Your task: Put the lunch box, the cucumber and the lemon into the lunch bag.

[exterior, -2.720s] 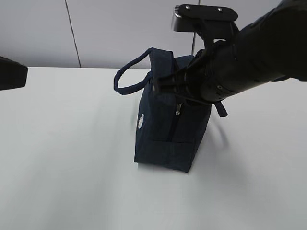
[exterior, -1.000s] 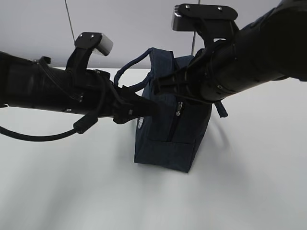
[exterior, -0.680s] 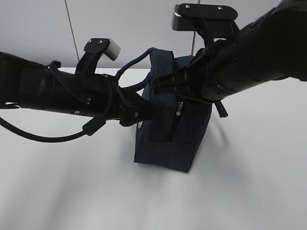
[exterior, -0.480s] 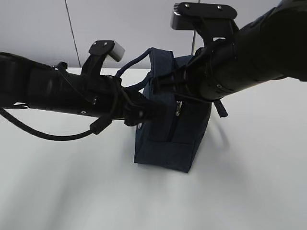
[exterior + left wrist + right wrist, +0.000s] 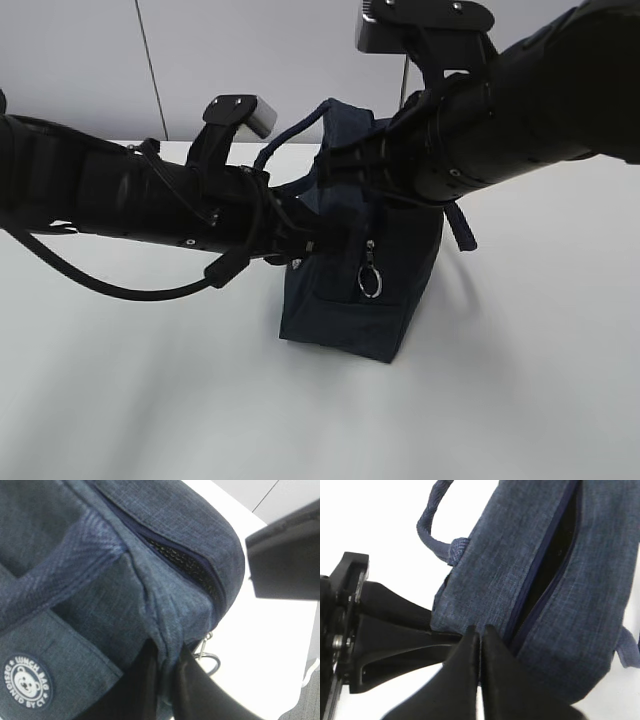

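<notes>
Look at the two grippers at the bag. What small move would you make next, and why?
Probably keep the left pinch still and open the right gripper to grip the free lip of the mouth. The left gripper is shut on a fold of the lunch bag near the zipper's end, and the right gripper is shut and empty above the fabric beside the zipper opening, which gapes only as a narrow slit, too tight for loading.
</notes>
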`<control>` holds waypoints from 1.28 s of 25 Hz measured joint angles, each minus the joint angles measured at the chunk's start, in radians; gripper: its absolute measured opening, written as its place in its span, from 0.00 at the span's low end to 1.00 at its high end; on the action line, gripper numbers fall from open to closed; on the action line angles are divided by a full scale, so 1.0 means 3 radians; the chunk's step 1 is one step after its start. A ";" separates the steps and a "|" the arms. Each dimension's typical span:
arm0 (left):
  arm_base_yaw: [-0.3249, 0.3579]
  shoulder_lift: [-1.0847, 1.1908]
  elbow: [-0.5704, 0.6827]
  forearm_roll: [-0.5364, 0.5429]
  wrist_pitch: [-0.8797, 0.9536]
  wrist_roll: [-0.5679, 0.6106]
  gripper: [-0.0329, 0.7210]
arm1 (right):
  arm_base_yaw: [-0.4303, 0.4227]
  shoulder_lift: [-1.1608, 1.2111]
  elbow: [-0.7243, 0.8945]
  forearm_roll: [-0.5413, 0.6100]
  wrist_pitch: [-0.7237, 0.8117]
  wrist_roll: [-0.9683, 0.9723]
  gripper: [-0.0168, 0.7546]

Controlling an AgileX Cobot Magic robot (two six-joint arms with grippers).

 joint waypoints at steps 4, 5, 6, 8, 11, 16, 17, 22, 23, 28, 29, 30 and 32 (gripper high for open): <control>0.0000 0.0000 -0.0006 -0.0006 0.0000 0.0000 0.04 | 0.0000 0.0000 0.0000 0.0000 0.0000 0.0000 0.02; 0.0000 0.0000 -0.0006 -0.0004 0.0000 0.0000 0.04 | 0.0000 0.0000 0.0000 0.0000 0.0000 0.0000 0.02; 0.0000 0.0000 -0.0006 -0.0004 0.0000 0.0000 0.04 | 0.0000 0.0000 0.0000 -0.0007 0.0000 0.0000 0.02; 0.0000 0.0000 -0.0006 -0.0004 0.0000 0.0000 0.04 | 0.0000 0.0000 -0.0006 -0.0023 0.0032 0.0000 0.02; 0.0000 0.0000 -0.0006 -0.0004 0.0000 0.0000 0.04 | 0.0000 0.0000 -0.0006 -0.0030 0.0279 -0.0032 0.02; 0.0000 0.0000 -0.0006 -0.0004 0.0000 0.0000 0.04 | 0.0000 0.0000 -0.0006 0.0001 0.0520 -0.0132 0.04; 0.0000 0.0000 -0.0006 -0.0004 0.0000 0.0000 0.04 | 0.0000 0.0000 -0.0006 0.0018 0.0523 -0.0140 0.07; 0.0000 0.0000 -0.0006 -0.0004 -0.0005 0.0000 0.04 | 0.0000 0.0000 0.0008 0.0132 0.0536 -0.0166 0.34; 0.0000 0.0000 -0.0006 -0.0004 -0.0005 0.0000 0.04 | 0.0000 0.0000 0.0037 0.0145 0.0536 -0.0165 0.39; 0.0000 0.0000 -0.0006 -0.0004 -0.0005 0.0000 0.04 | 0.0000 0.0000 0.0308 0.0260 0.0331 -0.0210 0.49; 0.0000 0.0000 -0.0006 -0.0004 -0.0005 0.0000 0.04 | 0.0000 0.0000 0.0355 0.0287 0.0244 -0.0224 0.50; 0.0000 0.0000 -0.0006 -0.0004 -0.0005 0.0000 0.04 | 0.0000 0.0000 0.0397 0.0301 0.0158 -0.0232 0.50; 0.0000 0.0000 -0.0006 -0.0004 -0.0005 0.0000 0.04 | 0.0000 0.0000 0.0456 0.0318 0.0015 -0.0271 0.50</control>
